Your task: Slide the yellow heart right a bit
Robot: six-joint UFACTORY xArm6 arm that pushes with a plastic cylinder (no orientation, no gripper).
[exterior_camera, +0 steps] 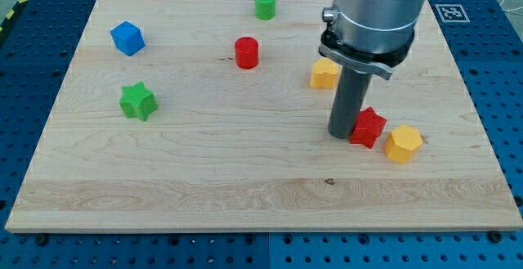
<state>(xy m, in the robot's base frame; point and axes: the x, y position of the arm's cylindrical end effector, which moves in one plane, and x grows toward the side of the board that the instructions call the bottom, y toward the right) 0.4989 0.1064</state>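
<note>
The yellow heart [324, 73] lies right of the board's middle, partly hidden behind my arm's dark rod. My tip [341, 135] rests on the board below and slightly right of the heart, apart from it. The tip is right against the left side of a red star [368, 127]. A yellow hexagon [403, 143] lies just right of the red star, close to or touching it.
A red cylinder [246, 52] sits left of the heart. A green cylinder [265, 5] is near the top edge. A blue cube [127, 38] and a green star [137, 100] lie at the left. The wooden board [204, 187] sits on a blue perforated table.
</note>
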